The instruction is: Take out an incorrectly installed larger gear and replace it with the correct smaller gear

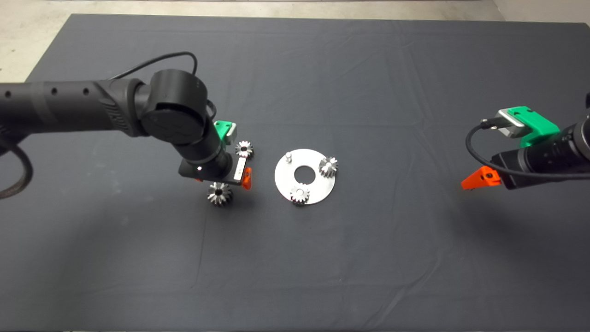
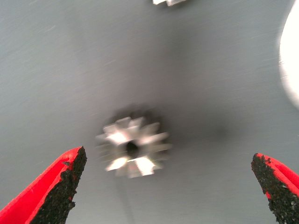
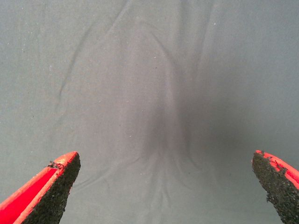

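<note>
Two wide-spread jaws of left gripper (image 2: 168, 186) over larger gear (image 2: 133, 148) (head view hides them); right gripper (image 3: 166, 186) wide open over bare mat.

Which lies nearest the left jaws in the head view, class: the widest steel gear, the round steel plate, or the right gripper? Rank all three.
1. Widest bright steel toothed gear: on the mat, right beside the left gripper.
2. Round silver steel plate: mid-mat.
3. Right gripper: far side, near the picture's right edge.

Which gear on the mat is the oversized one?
Start at the round steel plate mid-mat, then go toward the left arm. Two loose gears lie on the mat by the left gripper. The larger gear is the nearer, wider one; the smaller gear lies farther back.
</note>
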